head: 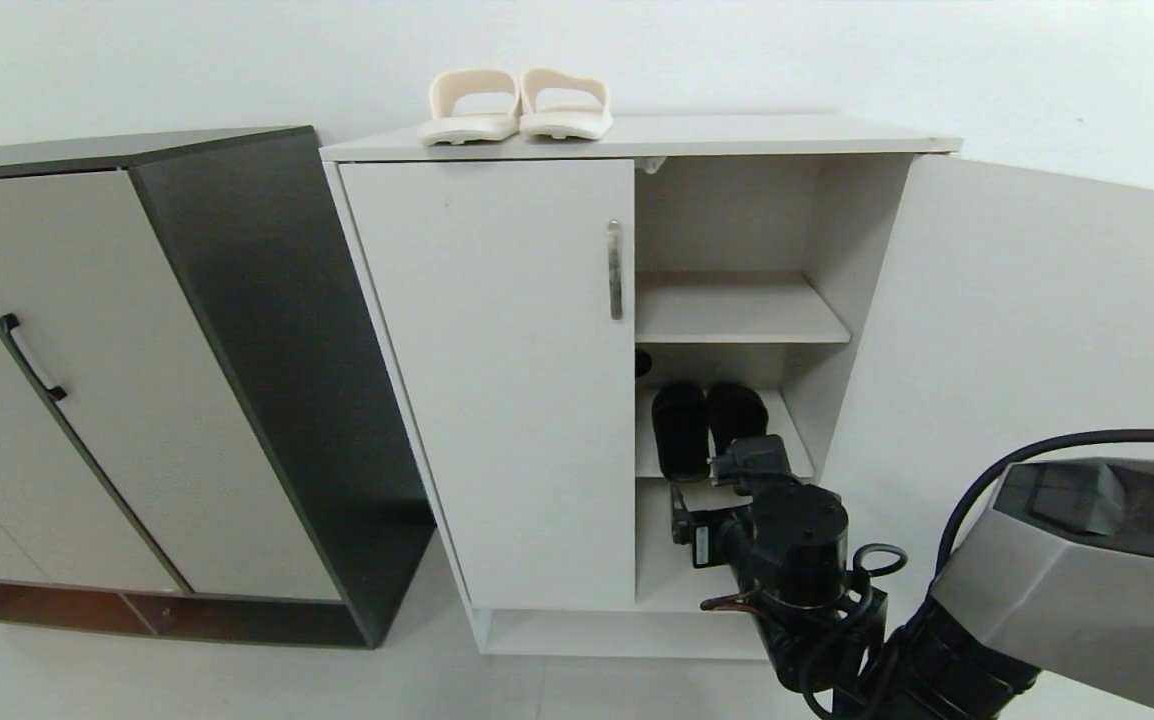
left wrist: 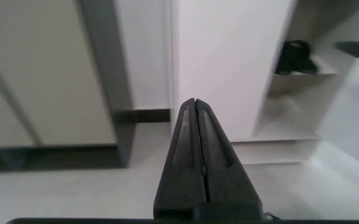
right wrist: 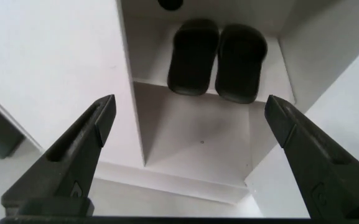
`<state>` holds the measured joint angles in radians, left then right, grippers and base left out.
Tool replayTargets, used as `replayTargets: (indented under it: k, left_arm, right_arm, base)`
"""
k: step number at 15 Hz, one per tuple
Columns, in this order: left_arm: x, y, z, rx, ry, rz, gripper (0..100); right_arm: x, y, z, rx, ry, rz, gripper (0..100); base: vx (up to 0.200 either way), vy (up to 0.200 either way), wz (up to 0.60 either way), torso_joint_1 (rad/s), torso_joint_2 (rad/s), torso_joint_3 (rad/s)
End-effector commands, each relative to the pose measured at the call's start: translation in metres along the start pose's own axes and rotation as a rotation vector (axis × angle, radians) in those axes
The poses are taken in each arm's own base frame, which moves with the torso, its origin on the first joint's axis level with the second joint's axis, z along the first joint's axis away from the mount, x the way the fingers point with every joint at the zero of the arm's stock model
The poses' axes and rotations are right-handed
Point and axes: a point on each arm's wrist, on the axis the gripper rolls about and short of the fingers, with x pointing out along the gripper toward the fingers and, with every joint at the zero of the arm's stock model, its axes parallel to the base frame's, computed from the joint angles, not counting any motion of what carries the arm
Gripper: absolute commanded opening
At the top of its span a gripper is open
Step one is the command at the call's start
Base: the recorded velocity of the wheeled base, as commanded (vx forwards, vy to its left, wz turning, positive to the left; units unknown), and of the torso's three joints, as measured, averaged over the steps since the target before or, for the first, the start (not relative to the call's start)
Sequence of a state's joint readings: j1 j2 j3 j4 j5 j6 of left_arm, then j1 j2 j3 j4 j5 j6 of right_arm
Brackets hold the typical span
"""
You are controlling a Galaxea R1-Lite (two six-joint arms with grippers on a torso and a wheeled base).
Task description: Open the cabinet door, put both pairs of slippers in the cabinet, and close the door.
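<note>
A pair of cream slippers rests on top of the white cabinet. The cabinet's right door stands swung open; its left door is closed. Inside, a pair of black slippers sits side by side on the middle shelf. My right gripper hangs open and empty just in front of that shelf, slightly below the black slippers. My left gripper is shut on nothing, low and off to the left of the cabinet.
A dark cabinet with a grey door stands close on the white cabinet's left. The upper shelf and the bottom compartment are bare. A metal handle is on the closed door. Light floor lies in front.
</note>
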<state>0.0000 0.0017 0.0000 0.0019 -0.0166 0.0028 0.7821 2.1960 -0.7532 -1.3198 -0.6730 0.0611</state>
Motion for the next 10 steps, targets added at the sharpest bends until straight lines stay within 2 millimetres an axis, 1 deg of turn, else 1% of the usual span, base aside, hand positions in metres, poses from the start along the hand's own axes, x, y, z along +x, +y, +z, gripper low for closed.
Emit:
replayTargets:
  k: [1, 3, 7, 10]
  left_arm:
    - [0.0001, 0.0000, 0.0001, 0.000, 0.001, -0.002, 0]
    - [0.0001, 0.0001, 0.0001, 0.000, 0.001, -0.003, 0]
    - [0.0001, 0.0001, 0.0001, 0.000, 0.001, -0.003, 0]
    - [0.0001, 0.0000, 0.0001, 0.000, 0.001, -0.002, 0]
  right_arm:
    - [0.0001, 0.0000, -0.0017, -0.005, 0.004, -0.002, 100]
    - [-0.0014, -0.0013, -0.0048, -0.011, 0.014, -0.001, 100]
    - [-0.0001, -0.0045, -0.0040, -0.024, -0.008, -0.003, 100]
    - [-0.0008, -0.0053, -0.0080, -0.037, -0.018, 0.023, 100]
  base:
    - [0.000, 0.200, 0.00, -0.002, 0.00, 0.007]
    - [0.000, 0.200, 0.00, 0.005, 0.00, 0.007]
    - [0.000, 0.200, 0.00, 0.002, 0.00, 0.001]
    - [0.000, 0.200, 0.00, 0.002, 0.01, 0.001]
